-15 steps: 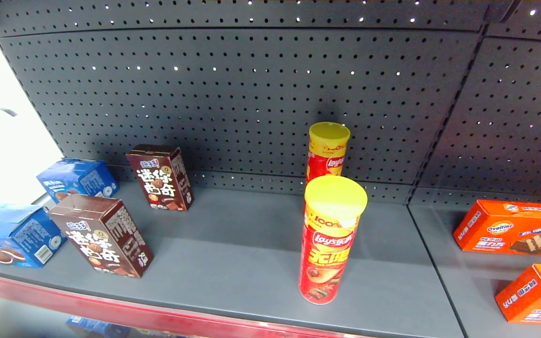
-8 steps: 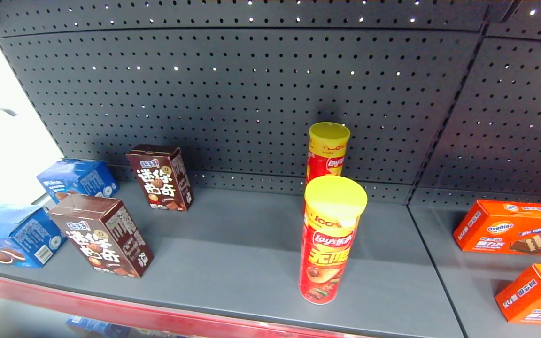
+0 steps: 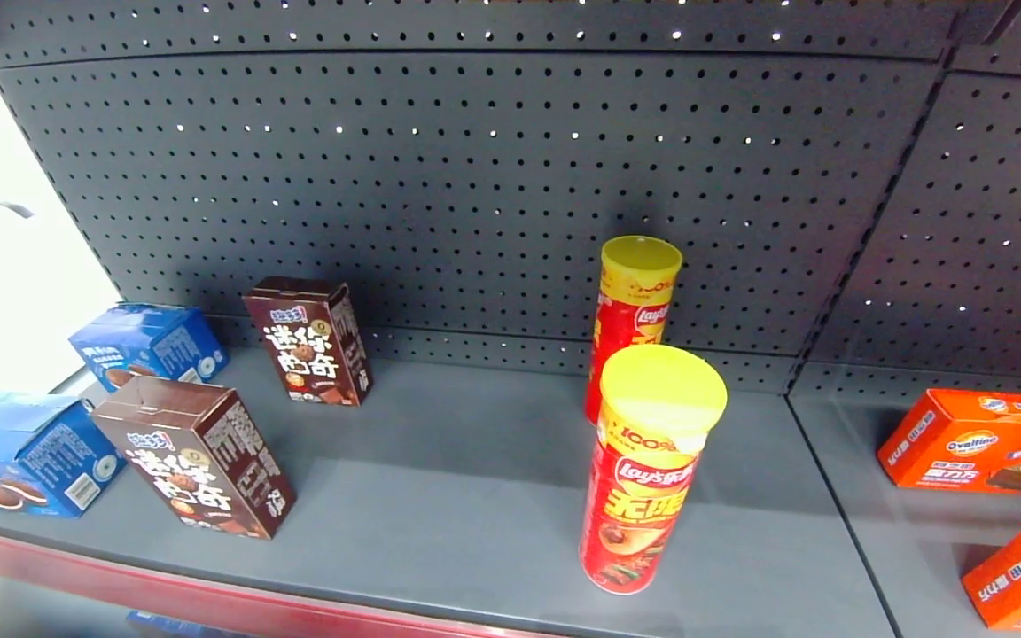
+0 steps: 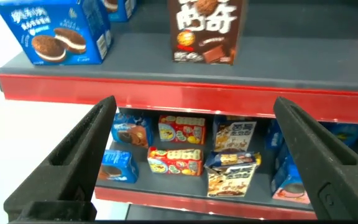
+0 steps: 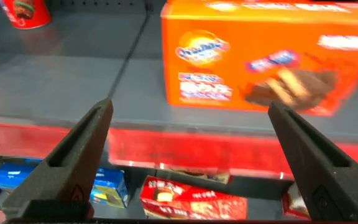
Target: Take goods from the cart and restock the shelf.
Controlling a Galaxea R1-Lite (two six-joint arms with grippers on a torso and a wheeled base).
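Note:
On the grey shelf (image 3: pixel 457 496) stand two red chip cans with yellow lids, one in front (image 3: pixel 648 465) and one behind (image 3: pixel 633 306) near the pegboard. Two brown cookie boxes (image 3: pixel 196 465) (image 3: pixel 311 341) and two blue boxes (image 3: pixel 23 452) (image 3: pixel 151 341) stand at the left. Orange boxes (image 3: pixel 985 443) (image 3: pixel 1020 576) lie on the right bay. My left gripper (image 4: pixel 194 162) is open before the shelf's red front edge (image 4: pixel 185 84), below a brown box (image 4: pixel 207 31) and a blue box (image 4: pixel 55 31). My right gripper (image 5: pixel 194 158) is open in front of an orange box (image 5: pixel 266 59).
A black pegboard wall (image 3: pixel 475 177) backs the shelf. A lower shelf (image 4: pixel 197 190) holds several small snack packs and boxes. Free grey surface lies between the brown boxes and the chip cans.
The whole head view has shifted a little: the camera moved, so everything on the shelf sits slightly right and lower. The goods themselves have not moved.

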